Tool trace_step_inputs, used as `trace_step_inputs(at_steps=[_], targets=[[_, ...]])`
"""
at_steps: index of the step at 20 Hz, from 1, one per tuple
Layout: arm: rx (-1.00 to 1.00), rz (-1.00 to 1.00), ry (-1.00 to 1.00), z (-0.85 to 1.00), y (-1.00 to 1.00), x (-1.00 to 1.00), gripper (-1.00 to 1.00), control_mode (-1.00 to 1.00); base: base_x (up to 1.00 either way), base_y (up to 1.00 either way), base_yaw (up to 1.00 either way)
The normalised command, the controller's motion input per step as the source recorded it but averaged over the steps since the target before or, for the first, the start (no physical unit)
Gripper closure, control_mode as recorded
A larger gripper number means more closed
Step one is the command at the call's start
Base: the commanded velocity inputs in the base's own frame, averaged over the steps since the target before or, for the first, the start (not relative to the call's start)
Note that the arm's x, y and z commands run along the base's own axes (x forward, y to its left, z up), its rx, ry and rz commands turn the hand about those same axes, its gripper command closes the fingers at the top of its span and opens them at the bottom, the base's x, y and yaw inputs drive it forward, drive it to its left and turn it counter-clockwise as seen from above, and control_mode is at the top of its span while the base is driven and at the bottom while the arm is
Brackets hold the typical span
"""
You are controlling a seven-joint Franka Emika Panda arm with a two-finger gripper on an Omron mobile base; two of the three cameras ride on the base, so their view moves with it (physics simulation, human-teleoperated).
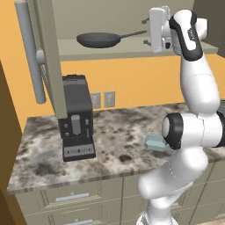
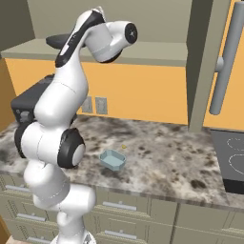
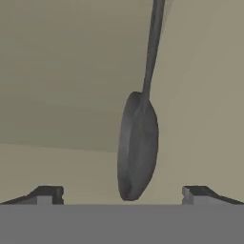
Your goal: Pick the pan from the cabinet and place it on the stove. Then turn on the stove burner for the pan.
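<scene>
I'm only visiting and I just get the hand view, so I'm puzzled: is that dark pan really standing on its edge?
Observer: No. In the left base view the pan lies flat on the cabinet shelf; your camera is rolled.
Operator: Where is the gripper, then?
Observer: The gripper is open, at shelf height, by the tip of the pan's handle.
Operator: And the stove?
Observer: The stove is set in the counter at the far right of the right base view.
</scene>
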Motion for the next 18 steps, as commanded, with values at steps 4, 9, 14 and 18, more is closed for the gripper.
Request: trace_step_inputs(at_steps=[4, 9, 14, 18], targets=[[-0.04, -0.02, 0.00, -0.10, -0.14, 0.53, -1.00, -1.00, 0.00, 0.00, 0.00], [-0.05, -0.05, 0.00, -0.11, -0.05, 0.47, -1.00, -1.00, 0.00, 0.00, 0.00], [-0.04, -0.08, 0.00, -0.17, -0.05, 0.33, -1.00, -1.00, 0.00, 0.00, 0.00], [-0.05, -0.07, 0.00, -0.20, -0.03, 0.36, -1.00, -1.00, 0.00, 0.00, 0.00]])
